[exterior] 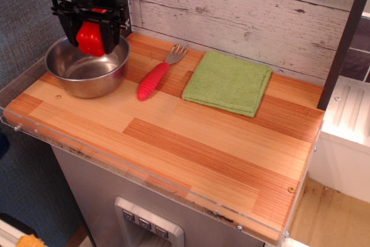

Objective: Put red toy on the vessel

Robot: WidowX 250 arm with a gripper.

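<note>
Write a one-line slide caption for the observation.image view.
Gripper holds the red toy pepper above the steel bowl; fork and green cloth lie alongside.

even soft light, sharp focus, mild glare inside the steel bowl [87,65]

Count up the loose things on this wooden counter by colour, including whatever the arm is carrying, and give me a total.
Red: 2, glossy red plastic pepper toy in the black gripper, and red-handled fork
Silver: 1, round stainless-steel bowl
Green: 1, folded green cloth
Total: 4
</note>
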